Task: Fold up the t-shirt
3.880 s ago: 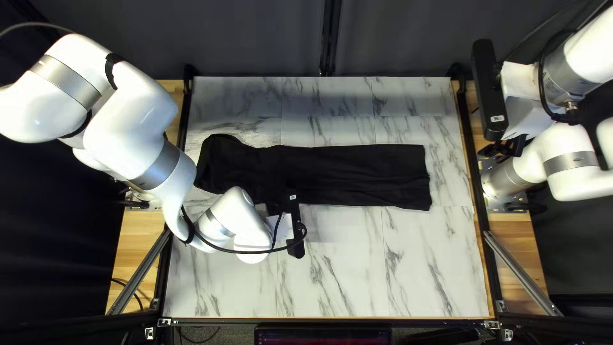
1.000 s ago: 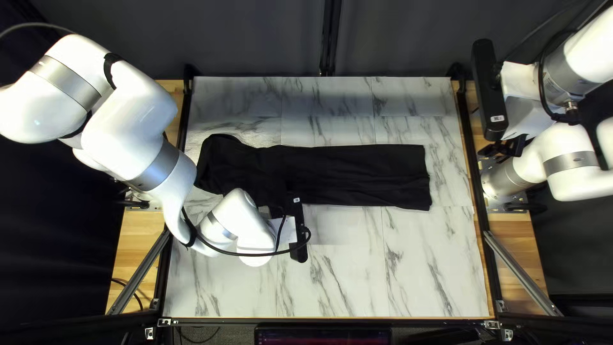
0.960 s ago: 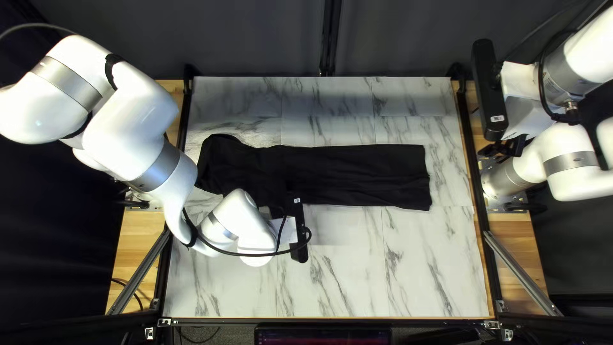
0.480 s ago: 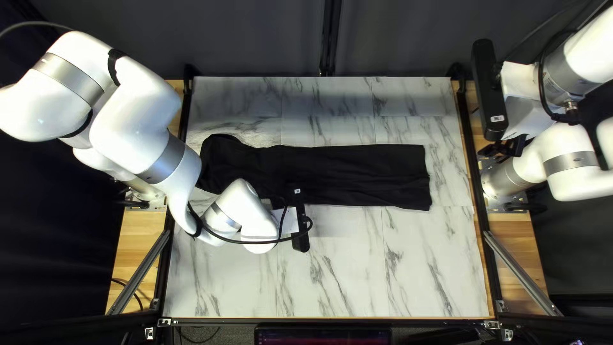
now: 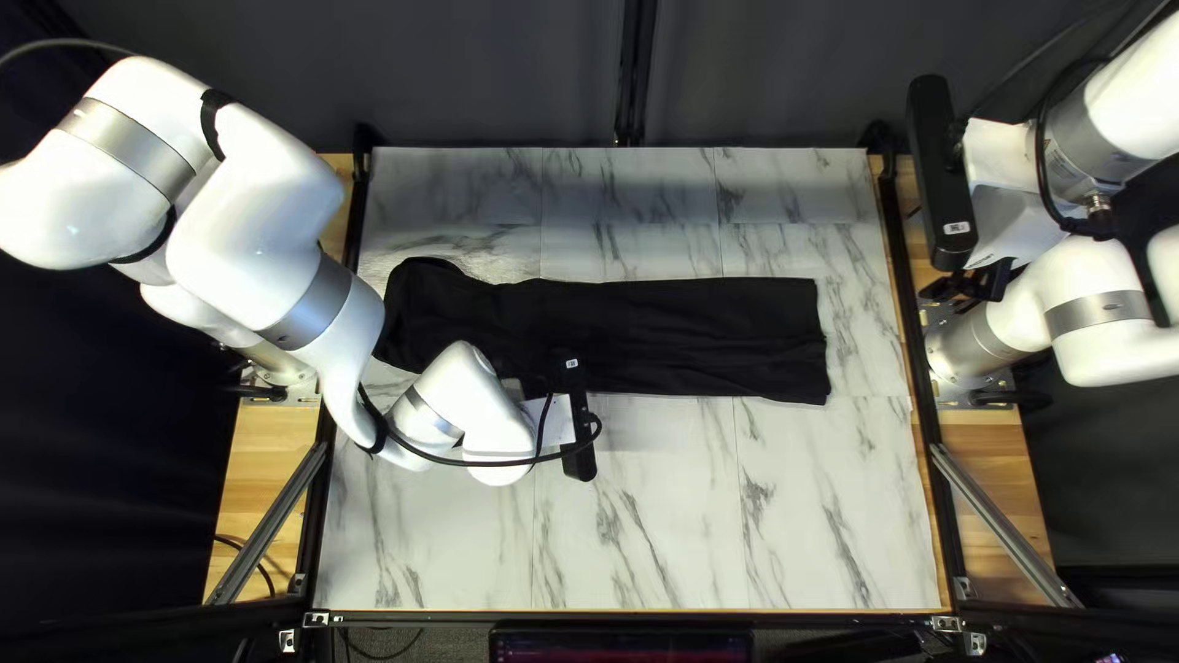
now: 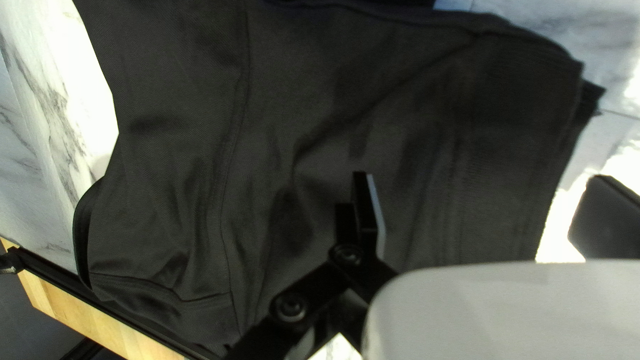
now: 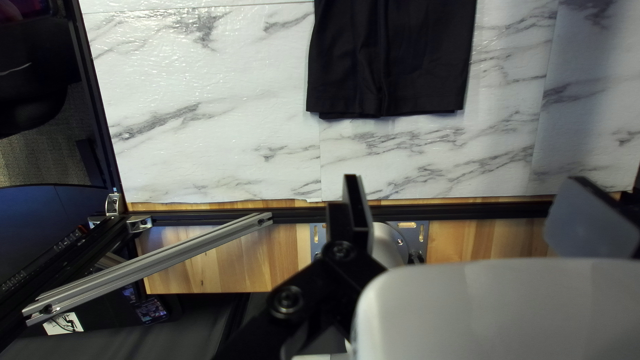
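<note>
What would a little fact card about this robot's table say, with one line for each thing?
Cloth: black, lying flat in a long strip with some wrinkles
Left hand: open, over the cloth, holding nothing
Left hand touching cloth: cannot tell
Right hand: open, away from the cloth, near the table's right edge
Table top: white with gray marble streaks
Curtain: dark, behind the table's far edge
</note>
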